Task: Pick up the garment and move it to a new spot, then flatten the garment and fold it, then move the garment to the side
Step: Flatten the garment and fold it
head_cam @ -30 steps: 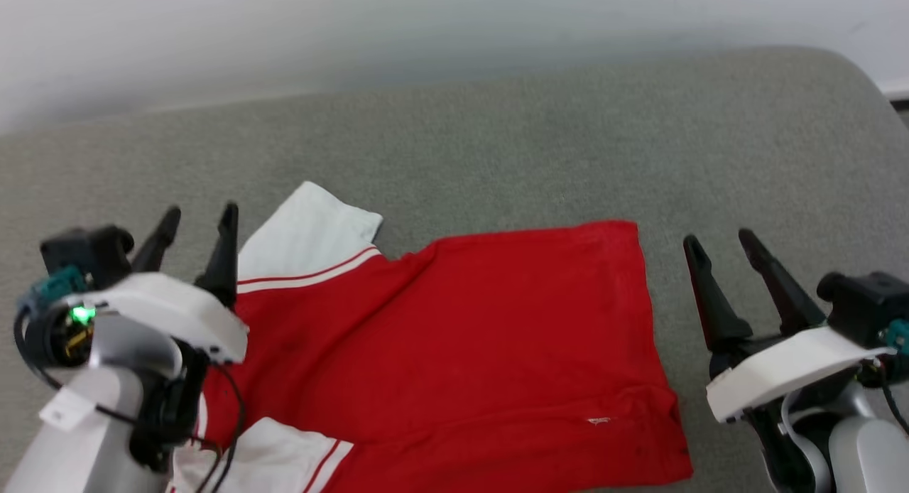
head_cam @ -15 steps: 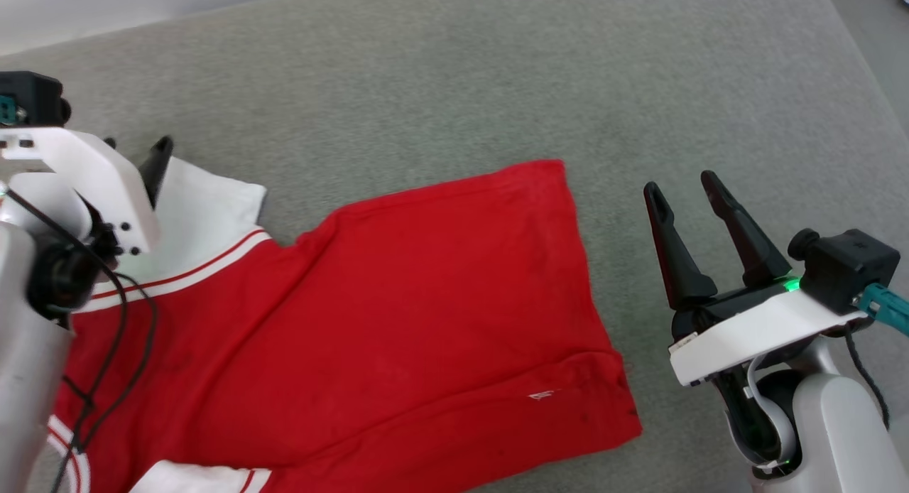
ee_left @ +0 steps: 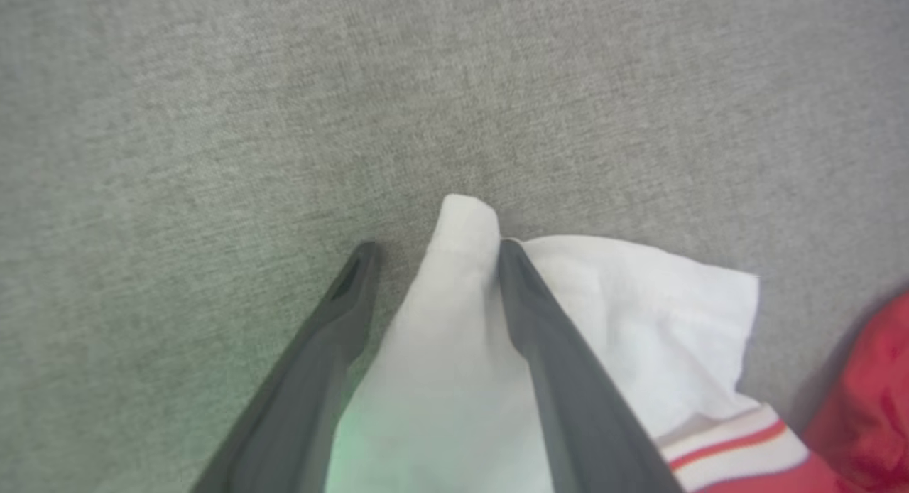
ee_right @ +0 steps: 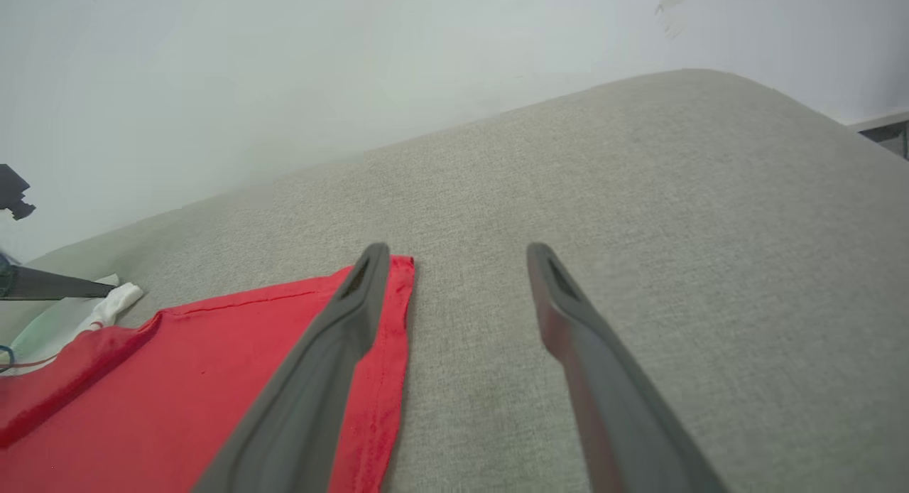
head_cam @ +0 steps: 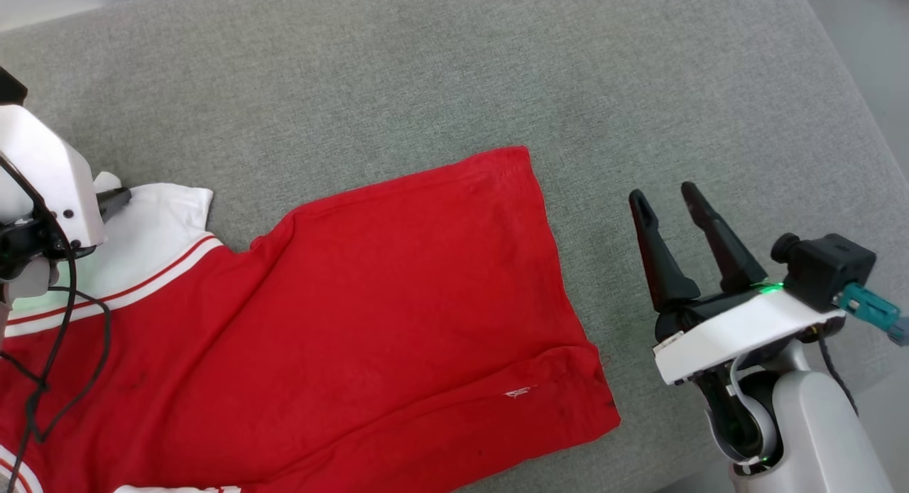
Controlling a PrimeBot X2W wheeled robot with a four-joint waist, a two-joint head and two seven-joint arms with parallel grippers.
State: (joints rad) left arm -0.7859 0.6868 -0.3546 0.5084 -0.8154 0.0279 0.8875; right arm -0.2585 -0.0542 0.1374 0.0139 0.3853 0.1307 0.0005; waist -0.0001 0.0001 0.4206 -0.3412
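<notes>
Head cam tilted down, so the whole frame shifted. Left gripper [ee_left: 435,246] went from hovering beside the garment [head_cam: 369,322] down onto its far-left sleeve [ee_left: 639,301]; the cuff corner now bunches up between its spread fingers.

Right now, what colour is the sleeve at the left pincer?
The sleeve is white; left wrist view.

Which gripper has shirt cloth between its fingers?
The left gripper: the white sleeve of the garment bunches between its open fingers. The right gripper stands open, empty.
</notes>
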